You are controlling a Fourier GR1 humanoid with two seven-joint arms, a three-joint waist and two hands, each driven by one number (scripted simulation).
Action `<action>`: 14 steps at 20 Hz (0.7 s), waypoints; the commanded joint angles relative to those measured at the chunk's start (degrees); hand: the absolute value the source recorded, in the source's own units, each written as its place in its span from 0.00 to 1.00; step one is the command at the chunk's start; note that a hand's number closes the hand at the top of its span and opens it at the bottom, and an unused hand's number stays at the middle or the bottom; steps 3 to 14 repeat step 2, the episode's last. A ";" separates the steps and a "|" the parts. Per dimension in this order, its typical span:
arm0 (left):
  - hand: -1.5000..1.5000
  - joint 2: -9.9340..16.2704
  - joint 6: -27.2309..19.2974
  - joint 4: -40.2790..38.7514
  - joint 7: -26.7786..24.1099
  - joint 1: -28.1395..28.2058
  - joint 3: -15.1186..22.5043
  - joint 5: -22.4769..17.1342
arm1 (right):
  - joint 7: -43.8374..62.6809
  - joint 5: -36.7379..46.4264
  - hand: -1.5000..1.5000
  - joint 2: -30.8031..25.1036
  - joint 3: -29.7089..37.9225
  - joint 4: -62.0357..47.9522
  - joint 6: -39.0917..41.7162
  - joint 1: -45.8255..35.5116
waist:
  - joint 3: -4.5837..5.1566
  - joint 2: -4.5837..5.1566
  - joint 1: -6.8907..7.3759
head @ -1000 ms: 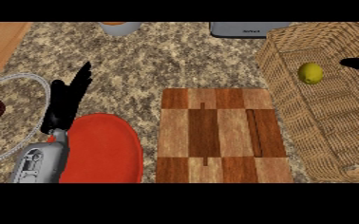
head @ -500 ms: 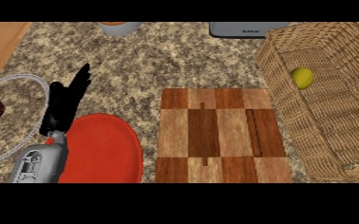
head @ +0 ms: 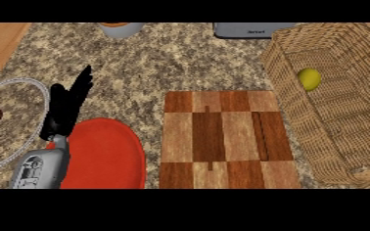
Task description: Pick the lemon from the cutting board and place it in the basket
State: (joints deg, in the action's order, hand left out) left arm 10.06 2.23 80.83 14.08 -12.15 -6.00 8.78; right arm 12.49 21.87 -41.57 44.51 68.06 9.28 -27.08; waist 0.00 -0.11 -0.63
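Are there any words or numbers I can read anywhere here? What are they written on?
Grey appliance at the counter's back edge: one small dark mark, too blurred to read.
Basket, lemon, cutting board, red plate, left hand: no text on any of them.

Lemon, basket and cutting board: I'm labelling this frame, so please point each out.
lemon (head: 309,79), head view, middle of its yellow skin.
basket (head: 283,40), head view, woven rim.
cutting board (head: 224,134), head view, bare wooden centre.

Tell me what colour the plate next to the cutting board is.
Red. The plate shows in the head view, left of the cutting board.
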 commanded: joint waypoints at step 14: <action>0.50 -0.15 0.32 -1.57 -2.37 1.09 -0.35 -0.26 | -9.55 -6.62 0.00 -7.97 9.44 -9.07 5.68 6.58 | -0.07 0.17 -0.08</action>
